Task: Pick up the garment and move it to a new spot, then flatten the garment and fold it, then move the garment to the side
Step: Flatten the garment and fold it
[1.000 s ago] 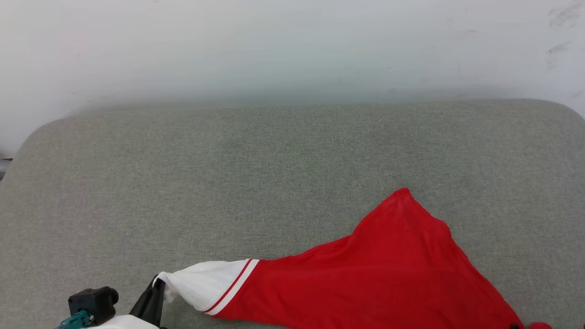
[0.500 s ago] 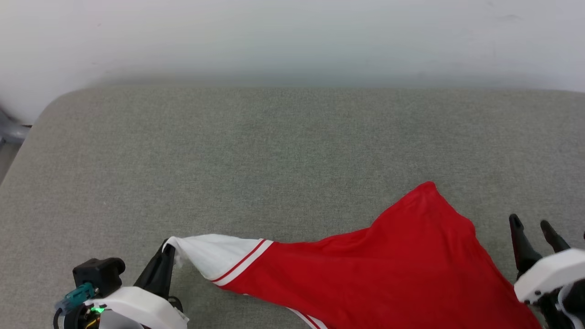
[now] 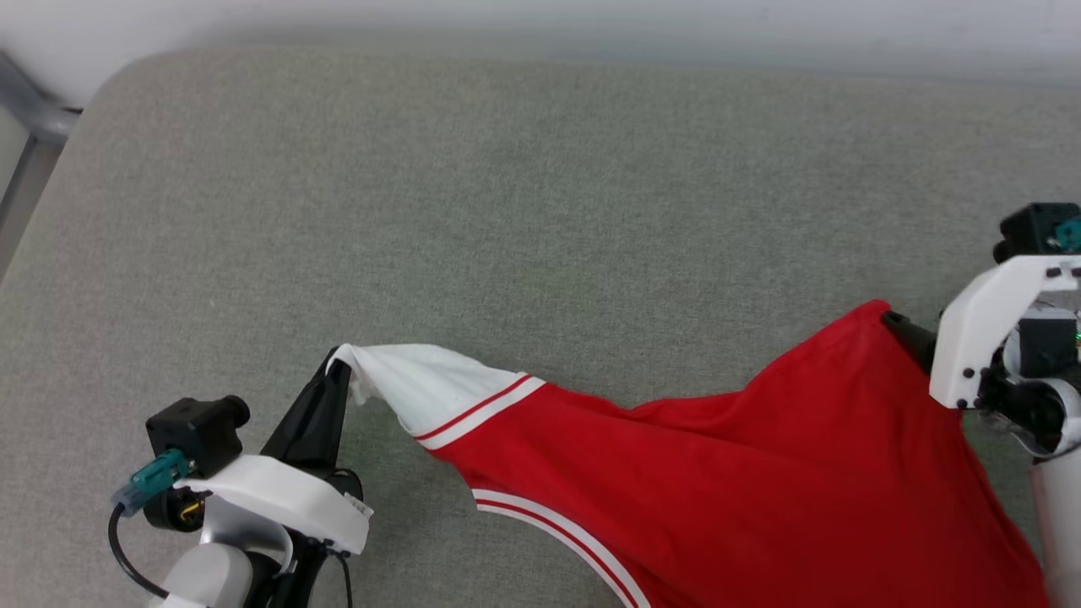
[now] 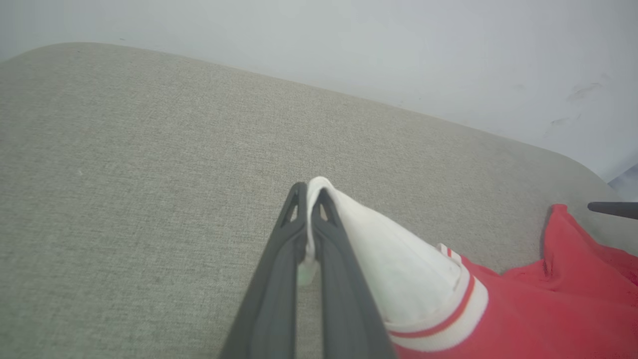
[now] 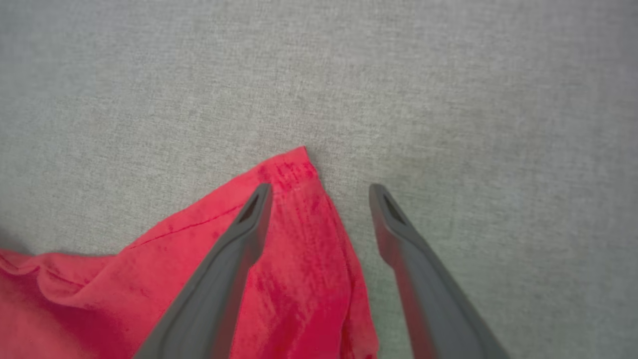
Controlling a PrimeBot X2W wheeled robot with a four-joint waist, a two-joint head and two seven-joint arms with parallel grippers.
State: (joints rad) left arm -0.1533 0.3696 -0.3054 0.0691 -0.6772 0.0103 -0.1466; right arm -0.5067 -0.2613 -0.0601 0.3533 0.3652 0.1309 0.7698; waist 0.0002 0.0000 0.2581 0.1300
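Left gripper (image 3: 335, 365) pinches the white sleeve tip of the garment (image 3: 760, 473), which trails right across the grey padded surface (image 3: 507, 211) to its red corner, straddled by the wide-spread right gripper (image 5: 319, 192)

1. The garment (image 3: 760, 473): bright red over most of it, lower right of the head view. One white panel (image 3: 422, 388) at its left end.
2. The trim (image 3: 481, 407): white band carrying a thin red stripe, where white meets red. A second striped edge (image 3: 549, 528), red and white, curves along bottom centre.
3. The padded surface (image 3: 507, 211): grey-green, fine woven fleck, no pattern.
4. The wall (image 4: 398, 50): off-white, faint dark smudges at upper right of the left wrist view.
5. The left gripper (image 4: 310, 192) and right gripper (image 5: 321, 188): dark grey fingers. White wrist shells (image 3: 279, 498); teal plug (image 3: 152, 488) at lower left.
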